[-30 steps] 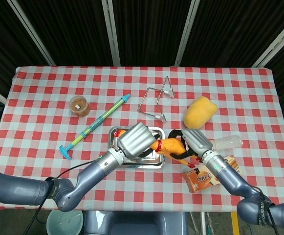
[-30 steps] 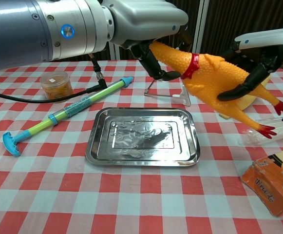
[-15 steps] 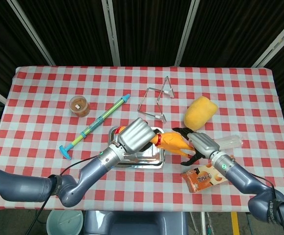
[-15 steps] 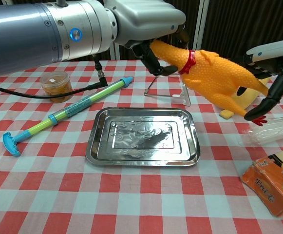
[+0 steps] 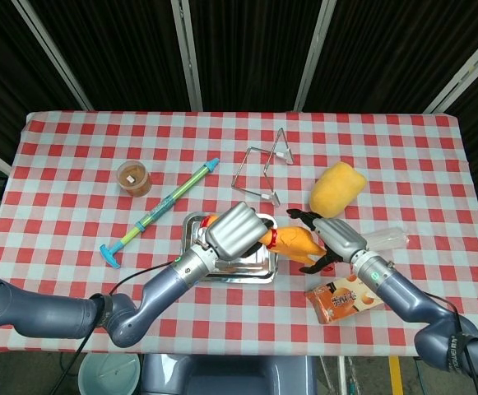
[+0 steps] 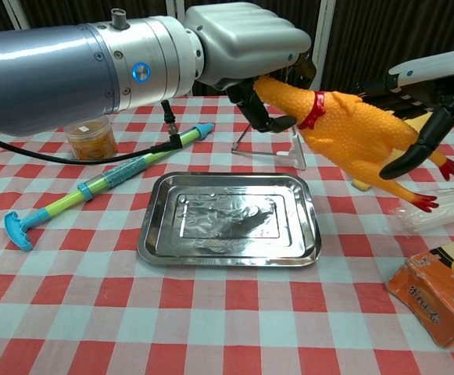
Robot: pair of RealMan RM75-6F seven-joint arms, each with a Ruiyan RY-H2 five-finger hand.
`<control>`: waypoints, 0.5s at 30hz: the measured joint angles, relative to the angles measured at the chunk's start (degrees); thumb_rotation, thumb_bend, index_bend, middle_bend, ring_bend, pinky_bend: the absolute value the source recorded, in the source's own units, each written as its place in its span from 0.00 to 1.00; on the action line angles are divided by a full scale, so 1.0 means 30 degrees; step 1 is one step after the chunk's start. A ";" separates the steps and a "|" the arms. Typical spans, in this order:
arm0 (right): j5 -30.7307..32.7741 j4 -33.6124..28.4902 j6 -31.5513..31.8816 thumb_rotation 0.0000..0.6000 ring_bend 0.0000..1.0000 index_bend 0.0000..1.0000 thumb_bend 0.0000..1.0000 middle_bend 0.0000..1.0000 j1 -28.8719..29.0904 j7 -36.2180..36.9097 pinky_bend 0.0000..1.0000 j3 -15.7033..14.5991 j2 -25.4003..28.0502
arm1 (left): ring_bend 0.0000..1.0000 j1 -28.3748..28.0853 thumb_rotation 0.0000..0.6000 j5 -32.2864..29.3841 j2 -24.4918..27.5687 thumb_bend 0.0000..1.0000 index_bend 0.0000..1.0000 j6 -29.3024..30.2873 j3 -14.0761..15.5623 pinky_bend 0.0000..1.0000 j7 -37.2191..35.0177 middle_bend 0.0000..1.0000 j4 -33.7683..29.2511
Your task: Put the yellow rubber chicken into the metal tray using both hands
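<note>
Chicken: held in the air above the right rear corner of the tray, head to the left, feet hanging right; not touching the tray.
Left hand: fingers closed on the chicken's neck, palm over the top.
Right hand: dark fingers curled round the chicken's tail end, near the legs; it grips the body from the rear.
Tray: flat on the table, nothing in it, foil-like reflections on the floor.
Blue-green toy tube: lies diagonally left of the tray.
Jar: upright, far left, behind the tube.
Wire stand: behind the tray.
Orange packet: near the front table edge, right of the tray.
Clear bottle: on its side, just behind the packet.
</note>
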 measured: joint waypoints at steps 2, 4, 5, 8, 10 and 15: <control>0.0107 0.0038 0.0095 1.00 0.28 0.29 0.17 0.30 0.0029 -0.0067 0.37 0.0002 -0.0085 | 0.65 0.0029 1.00 0.0058 0.0021 0.64 0.66 0.0010 -0.0002 0.78 -0.0043 0.75 -0.0043; 0.0202 0.0071 0.0275 1.00 0.34 0.37 0.31 0.36 0.0030 -0.0116 0.41 0.0022 -0.0195 | 0.65 0.0051 1.00 0.0091 0.0055 0.64 0.66 -0.0001 -0.0003 0.78 -0.0082 0.75 -0.0107; 0.0292 0.0098 0.0431 1.00 0.38 0.43 0.43 0.40 0.0027 -0.0151 0.44 0.0039 -0.0295 | 0.65 0.0060 1.00 0.0103 0.0072 0.64 0.66 -0.0021 -0.0007 0.78 -0.0113 0.75 -0.0142; 0.0543 0.0198 0.0823 1.00 0.48 0.55 0.72 0.51 0.0030 -0.0349 0.52 0.0079 -0.0556 | 0.65 0.0076 1.00 0.0118 0.0107 0.64 0.66 -0.0127 0.0007 0.78 -0.0194 0.75 -0.0217; 0.0666 0.0246 0.1049 1.00 0.57 0.66 0.91 0.60 0.0029 -0.0509 0.61 0.0093 -0.0675 | 0.65 0.0089 1.00 0.0129 0.0132 0.64 0.66 -0.0179 0.0025 0.78 -0.0245 0.75 -0.0276; 0.0902 0.0379 0.1744 1.00 0.74 0.85 1.00 0.76 -0.0015 -0.1032 0.80 0.0083 -0.1037 | 0.65 0.0173 1.00 0.0231 0.0329 0.64 0.66 -0.0330 0.0090 0.78 -0.0469 0.75 -0.0532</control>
